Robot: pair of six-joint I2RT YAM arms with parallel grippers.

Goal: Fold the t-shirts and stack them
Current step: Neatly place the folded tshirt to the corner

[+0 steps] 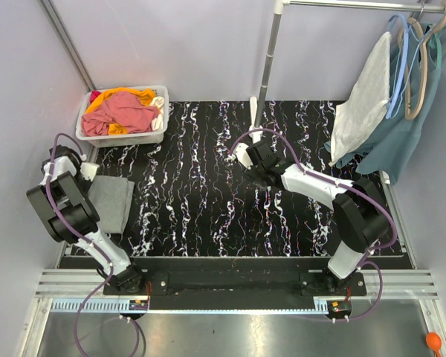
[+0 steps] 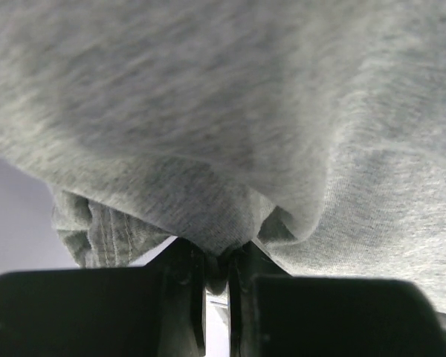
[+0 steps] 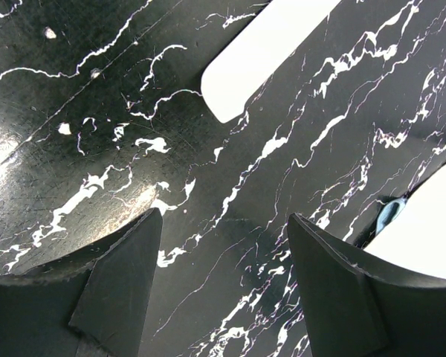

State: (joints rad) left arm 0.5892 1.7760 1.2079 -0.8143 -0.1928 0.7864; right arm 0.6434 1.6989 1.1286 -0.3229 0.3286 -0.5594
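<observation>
A heather grey t-shirt [image 1: 111, 201] lies folded at the left edge of the table. In the left wrist view the grey t-shirt [image 2: 230, 111] fills almost the whole frame. My left gripper [image 1: 88, 170] is at its far left corner and is shut on a bunched fold of the grey cloth [image 2: 217, 262]. A dusty pink-red t-shirt [image 1: 125, 111] and an orange t-shirt [image 1: 126, 94] lie crumpled in the basket. My right gripper [image 1: 244, 157] hovers open over bare table at the back middle, with only black marbled surface between its fingers [image 3: 223, 217].
The white basket [image 1: 158, 134] stands at the back left corner. A clothes rack's pole [image 1: 267, 63] and white foot [image 3: 264, 52] rise just behind my right gripper. An off-white cloth [image 1: 363, 100] and a teal-blue garment [image 1: 405, 123] hang on hangers at the back right.
</observation>
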